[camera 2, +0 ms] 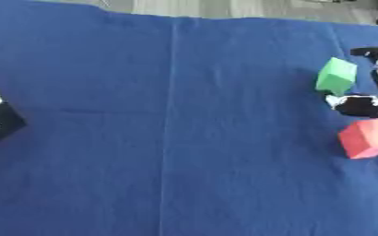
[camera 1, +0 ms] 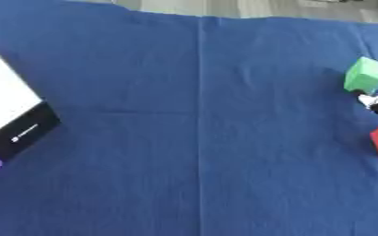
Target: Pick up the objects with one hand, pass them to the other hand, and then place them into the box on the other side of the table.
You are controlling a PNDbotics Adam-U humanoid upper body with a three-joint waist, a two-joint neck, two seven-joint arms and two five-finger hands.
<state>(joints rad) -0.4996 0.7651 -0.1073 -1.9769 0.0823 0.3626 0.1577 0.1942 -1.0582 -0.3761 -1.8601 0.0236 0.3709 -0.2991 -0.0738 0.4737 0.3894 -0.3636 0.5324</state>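
Foam, by the look of it: the green cube (camera 2: 337, 76) at three o'clock on the table (camera 2: 184, 138) seems light and stiff. The right robot hand (camera 2: 368, 99) straddles it, fingers spread (nothing held); opposite flat faces suit grasping.

Worktop (camera 1: 224, 138): covered in blue cloth, matt and finely woven, with pressed fold creases.
Green block (camera 2: 337, 76): matt and smooth, looked like foam or soft plastic.
Red block (camera 2: 364, 138): the same matt, smooth finish.
Box (camera 1: 7, 110): smooth, with a pale inside and a black wall, faintly sheened.
Right hand (camera 2: 362, 106): black with silver parts, looked like hard plastic and metal.
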